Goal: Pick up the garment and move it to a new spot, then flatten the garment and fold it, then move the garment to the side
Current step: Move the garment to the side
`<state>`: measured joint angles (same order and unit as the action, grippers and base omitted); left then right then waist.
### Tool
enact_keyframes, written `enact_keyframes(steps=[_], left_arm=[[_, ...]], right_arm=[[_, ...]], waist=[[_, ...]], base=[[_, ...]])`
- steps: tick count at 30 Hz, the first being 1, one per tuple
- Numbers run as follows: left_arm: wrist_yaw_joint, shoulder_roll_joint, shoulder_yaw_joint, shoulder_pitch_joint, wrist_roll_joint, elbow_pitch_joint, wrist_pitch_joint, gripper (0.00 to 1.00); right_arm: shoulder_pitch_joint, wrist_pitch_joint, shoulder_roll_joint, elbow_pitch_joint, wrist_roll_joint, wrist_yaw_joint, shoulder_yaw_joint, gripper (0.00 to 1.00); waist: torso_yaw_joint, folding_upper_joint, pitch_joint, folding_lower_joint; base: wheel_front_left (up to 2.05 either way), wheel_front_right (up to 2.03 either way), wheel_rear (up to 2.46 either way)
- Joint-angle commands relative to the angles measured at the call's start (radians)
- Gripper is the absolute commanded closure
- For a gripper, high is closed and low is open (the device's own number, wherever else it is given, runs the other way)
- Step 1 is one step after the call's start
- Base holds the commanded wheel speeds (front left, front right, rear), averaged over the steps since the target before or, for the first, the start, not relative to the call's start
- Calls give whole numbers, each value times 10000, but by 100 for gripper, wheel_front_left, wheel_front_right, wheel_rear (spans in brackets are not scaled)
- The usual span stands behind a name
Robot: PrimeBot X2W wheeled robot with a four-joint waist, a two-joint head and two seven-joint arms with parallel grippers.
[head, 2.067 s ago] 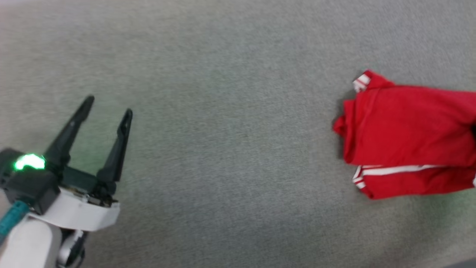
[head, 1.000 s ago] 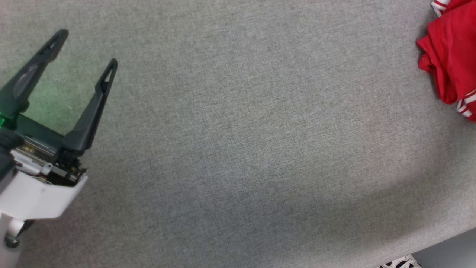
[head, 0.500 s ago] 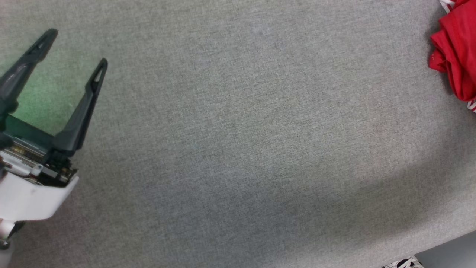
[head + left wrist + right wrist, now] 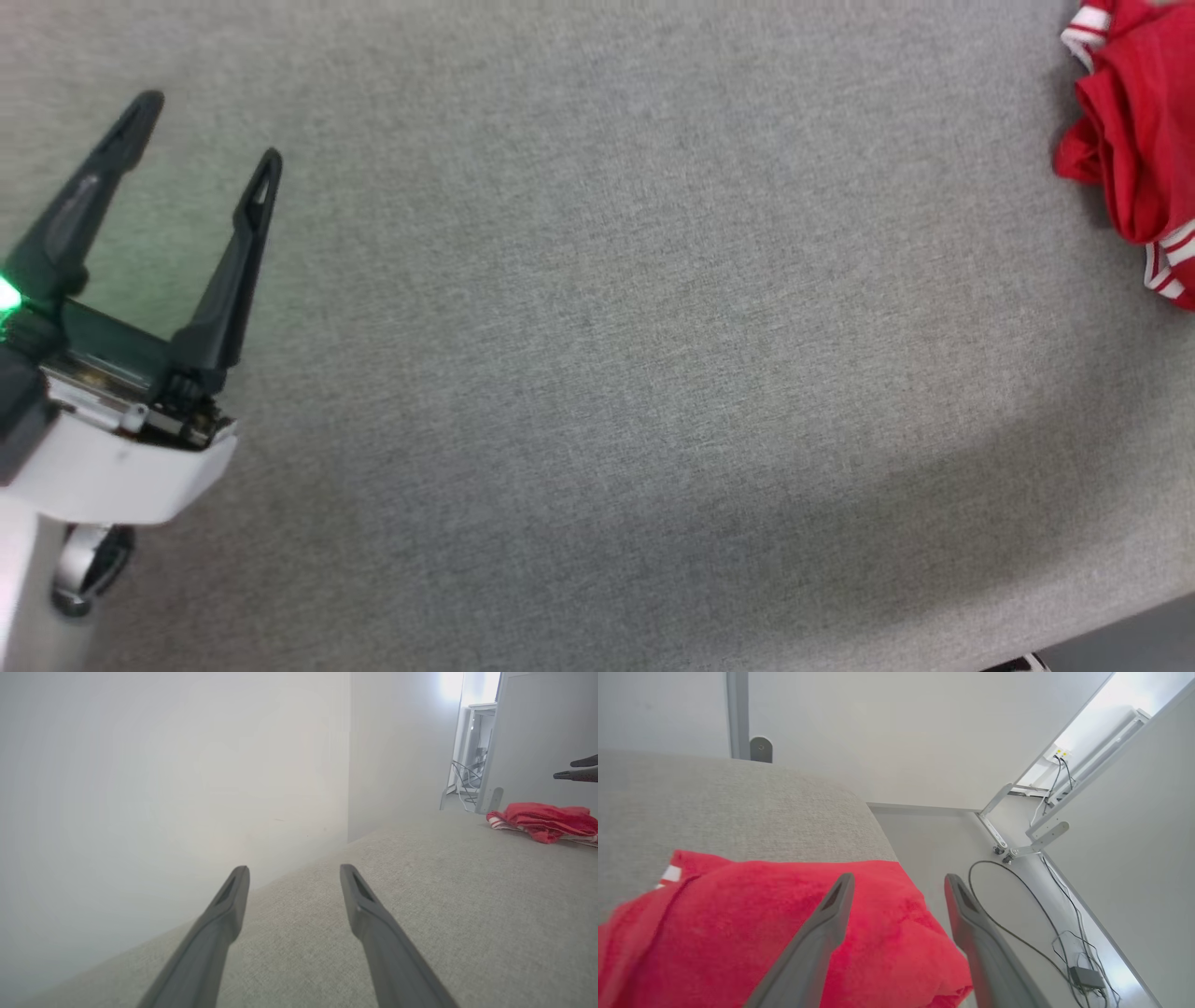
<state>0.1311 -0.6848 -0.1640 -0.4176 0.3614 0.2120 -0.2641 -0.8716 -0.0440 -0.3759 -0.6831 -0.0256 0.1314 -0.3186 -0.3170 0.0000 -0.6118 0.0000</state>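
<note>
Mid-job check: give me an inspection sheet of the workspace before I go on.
Surface: grey fabric surface, flat.
Job's things: garment, red with white-striped trim, lying bunched at the surface's right edge.
Clutter: nothing seen.
Grippers: left gripper open over bare fabric; right gripper open above the garment, nothing between its fingers.
Cables: black cables and an adapter on the floor beside the surface.
Surroundings: white walls, metal bracket.

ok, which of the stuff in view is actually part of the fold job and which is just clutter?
Job:
- garment, red bundle near the surface's edge
- grey padded surface under it
- left gripper, open, well away from it
- right gripper, open over it

Lying about:
- cable and adapter on the floor
- metal bracket by the wall
</note>
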Motion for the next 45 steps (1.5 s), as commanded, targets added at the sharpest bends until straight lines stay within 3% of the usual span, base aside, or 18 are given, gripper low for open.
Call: enact_keyframes(steps=[1, 11, 30, 37, 45], left_arm=[[-11, 317, 74, 160, 39, -241, 6, 0], [-11, 1525, 583, 889, -95, -1466, 6, 0], [-11, 3226, 1783, 2700, -416, -3506, 6, 0], [-11, 3636, 1919, 3251, -521, -3475, 7, 0], [-11, 3926, 2045, 4007, -539, -3220, 7, 0]], right_arm=[[208, -58, 45, 100, 209, -15, 331, 0], [1238, -235, 413, 693, 1218, -15, 2123, 0], [3605, -1017, 1799, 1908, 3175, -15, 4233, 0], [4639, -1248, 1721, 2590, 3537, -15, 4547, 0], [6137, -1066, 1490, 3989, 3618, -15, 4074, 0]], waist=[[313, 0, 525, 0], [914, 0, 1826, 0], [2037, 0, 4229, 0], [2508, 0, 4652, 0], [2704, 0, 5074, 0]], base=[[0, 0, 0], [0, 0, 0], [0, 0, 0], [0, 0, 0], [0, 0, 0]])
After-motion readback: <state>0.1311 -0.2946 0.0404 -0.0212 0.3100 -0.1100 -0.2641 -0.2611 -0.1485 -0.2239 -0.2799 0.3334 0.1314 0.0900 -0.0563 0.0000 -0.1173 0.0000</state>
